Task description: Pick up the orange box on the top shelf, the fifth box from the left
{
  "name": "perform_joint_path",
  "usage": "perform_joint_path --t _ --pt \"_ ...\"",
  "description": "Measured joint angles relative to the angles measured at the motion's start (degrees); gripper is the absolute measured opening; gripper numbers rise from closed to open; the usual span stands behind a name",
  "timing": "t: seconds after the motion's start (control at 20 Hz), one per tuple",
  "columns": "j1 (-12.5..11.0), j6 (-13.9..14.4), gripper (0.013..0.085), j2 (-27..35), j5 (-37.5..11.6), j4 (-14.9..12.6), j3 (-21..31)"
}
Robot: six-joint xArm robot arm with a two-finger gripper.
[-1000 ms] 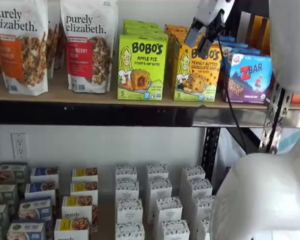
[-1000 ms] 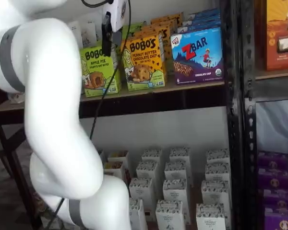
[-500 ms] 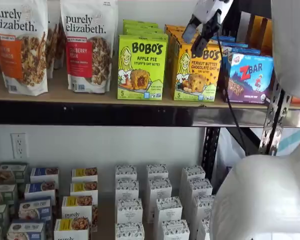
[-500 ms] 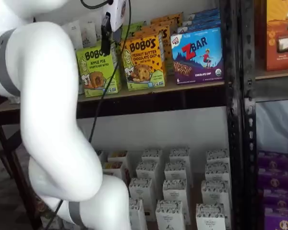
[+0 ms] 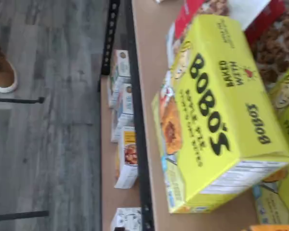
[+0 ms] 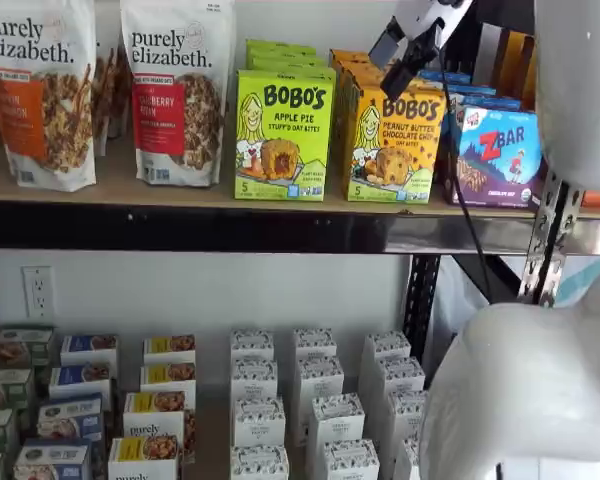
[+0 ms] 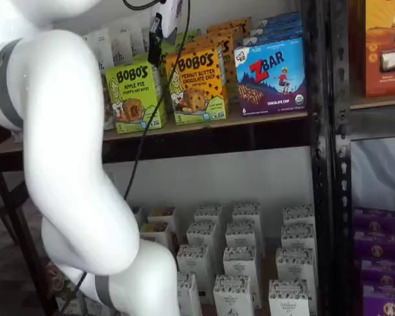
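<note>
— Claw point(image 6: 385, 72) position against the orange box point(image 6: 392, 140)?
— Upper right of the frame in a shelf view, hanging just over the box's upper left corner, black fingers slanting down across the carton's top edge. Whether touching or only in front, hard to tell. In both shelf views, box upright on the top shelf point(image 6: 180, 190), face forward.
— Claw state?
— Released: fingers spread with a plain gap, grasping nothing. Seen side-on in a shelf view point(image 7: 155, 56), upper left of centre, between the lime-green Apple Pie box point(image 7: 135, 99) and the orange box point(image 7: 197, 85).
— Neighbours?
— Apple Pie box point(image 6: 283, 135) just beside on the left with a narrow slot between; blue-purple ZBAR box point(image 6: 500, 155) just beside on the right, nearly touching. More orange cartons lined up behind.
— Surface and room?
— Tan board with black front rail, black perforated uprights at the right. Purely Elizabeth bags point(image 6: 178, 90) at upper left. Lower shelf of small white boxes point(image 6: 310, 400) across the bottom; wall outlet point(image 6: 38, 290) at lower left. From the wrist view, Apple Pie box point(image 5: 216, 110) filling much of the picture, grey plank floor point(image 5: 48, 120) beyond the rail, brown shoe point(image 5: 0, 72) on it.
— Edges, free space?
— Open air above the cartons and in front of the rail. Tight on both flanks of the orange box. White arm point(image 7: 66, 164) bulking over the left half of a shelf view.
</note>
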Motion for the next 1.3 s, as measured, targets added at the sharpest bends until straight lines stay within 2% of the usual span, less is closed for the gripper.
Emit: perform_joint_path --t 0.4,0.75,1.05,1.3 --pt "-1.92 -2.86 0.085 1.7 -5.81 0.64 0.25" --pt "-1.97 -5.33 0.085 3.73 -8.51 -4.17 0.19" --pt "-2.26 -6.86 0.085 4.96 -10.3 -5.03 1.09" --pt "-1.44 -6.63 0.085 7.48 -8.21 -8.54 -1.42"
